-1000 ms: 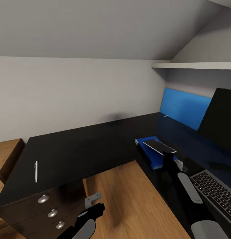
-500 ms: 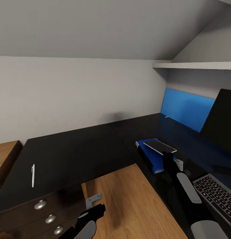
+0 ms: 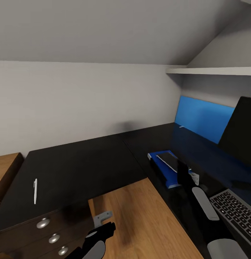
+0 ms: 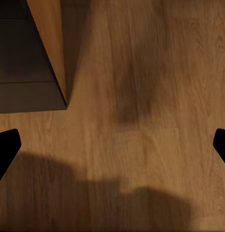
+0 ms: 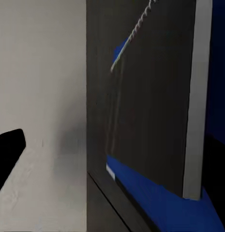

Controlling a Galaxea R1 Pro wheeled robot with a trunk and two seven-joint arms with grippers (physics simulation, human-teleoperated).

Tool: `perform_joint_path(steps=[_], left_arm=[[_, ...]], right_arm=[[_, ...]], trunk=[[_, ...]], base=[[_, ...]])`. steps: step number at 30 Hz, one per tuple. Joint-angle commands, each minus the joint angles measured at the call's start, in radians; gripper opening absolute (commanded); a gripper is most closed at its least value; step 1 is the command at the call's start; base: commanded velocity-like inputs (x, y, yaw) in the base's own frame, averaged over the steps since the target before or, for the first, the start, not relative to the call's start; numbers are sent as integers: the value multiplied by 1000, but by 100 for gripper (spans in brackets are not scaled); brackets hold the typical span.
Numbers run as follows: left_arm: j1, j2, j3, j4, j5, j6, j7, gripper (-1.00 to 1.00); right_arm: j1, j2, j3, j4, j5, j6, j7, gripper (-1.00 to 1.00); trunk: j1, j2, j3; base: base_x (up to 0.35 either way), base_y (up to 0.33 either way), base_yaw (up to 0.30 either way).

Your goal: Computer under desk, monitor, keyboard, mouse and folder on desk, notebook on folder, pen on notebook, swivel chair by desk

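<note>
Centrally, the notebook [image 3: 169,160] lies on the folder [image 3: 163,168] near the desk's [image 3: 85,162] inner corner; the pen [image 3: 35,191] rests near its left edge. Left gripper [image 4: 112,145] open, empty over floor [image 4: 141,96]; right gripper [image 3: 186,176] state indeterminable.

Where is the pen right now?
In the head view the pen lies flat on the desk, on its left wing near the front edge above the three-knob drawer unit, far from the folder and the notebook.
</note>
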Motion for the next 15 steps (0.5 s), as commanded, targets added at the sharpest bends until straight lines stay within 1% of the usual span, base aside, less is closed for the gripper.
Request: perform_joint_path(steps=[1,9,11,15], left_arm=[[-1,1,-2,-1,2,4,6,100],[-1,1,-3,-1,2,4,6,100],[-1,1,-3,-2,2,4,6,100],[-1,1,-3,-1,2,4,6,100]], right_arm=[[-1,0,1,-2,-10,-4,-4,100],[-1,0,1,-2,-10,-4,-3,100],[-1,0,1,-2,-10,-4,-3,100],[-1,0,1,-2,-10,-4,-3,100]], trunk=[[0,-1,-1],[0,-1,-1],[0,-1,-1],[0,-1,-1]], base=[[0,0,0],[-12,0,0],[-156,0,0],[-275,0,0]])
